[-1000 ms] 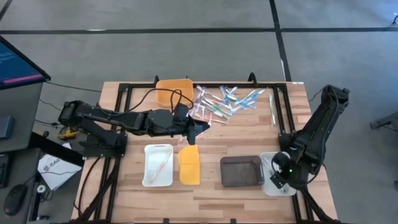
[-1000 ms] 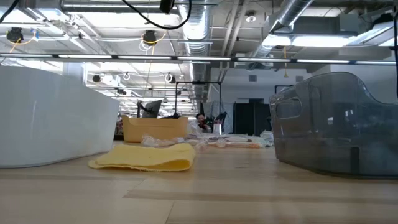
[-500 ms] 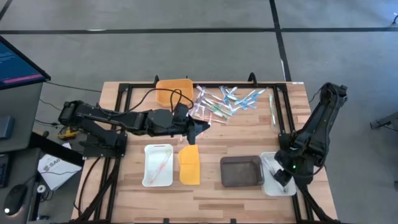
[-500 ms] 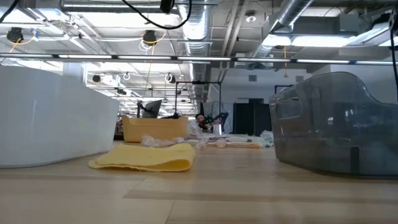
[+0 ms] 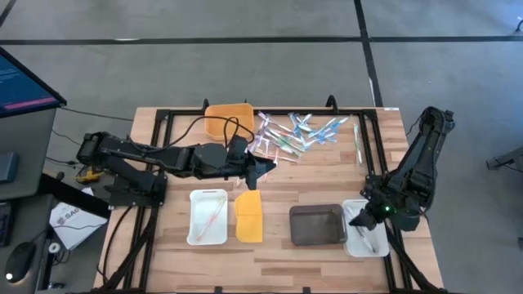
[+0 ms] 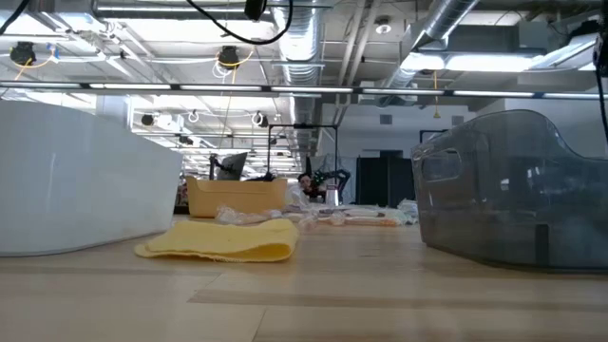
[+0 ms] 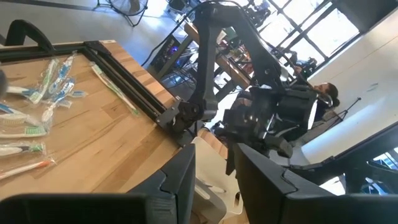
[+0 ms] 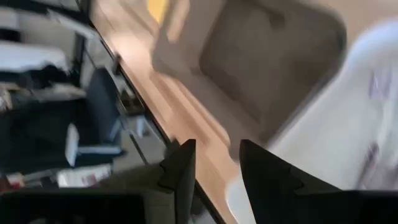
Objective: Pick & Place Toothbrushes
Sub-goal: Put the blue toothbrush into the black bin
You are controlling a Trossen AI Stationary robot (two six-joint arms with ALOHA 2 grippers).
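Observation:
The toothbrushes point(image 5: 294, 135) lie in a loose pile on the wood at the far middle of the table; they also show in the left wrist view point(image 7: 37, 93). One pink toothbrush point(image 5: 214, 214) lies in the left white tray point(image 5: 196, 233). My left gripper point(image 5: 268, 167) hangs open just short of the pile, nothing between its fingers point(image 7: 214, 152). My right gripper point(image 5: 355, 219) is open and empty above the right white tray point(image 5: 353, 245), slanting down toward the grey tray point(image 5: 317, 224). Its fingers frame both trays in the right wrist view point(image 8: 214, 146).
An orange tray point(image 5: 229, 118) stands at the far edge left of the pile. A folded yellow-orange cloth point(image 5: 249, 216) lies between the left white tray and the grey tray. A single long green stick point(image 5: 357, 143) lies near the black frame rail on the right.
My right gripper has risen out of the right white tray and tipped up from pointing steeply down, swinging toward the table's left, over the tray's edge beside the grey tray.

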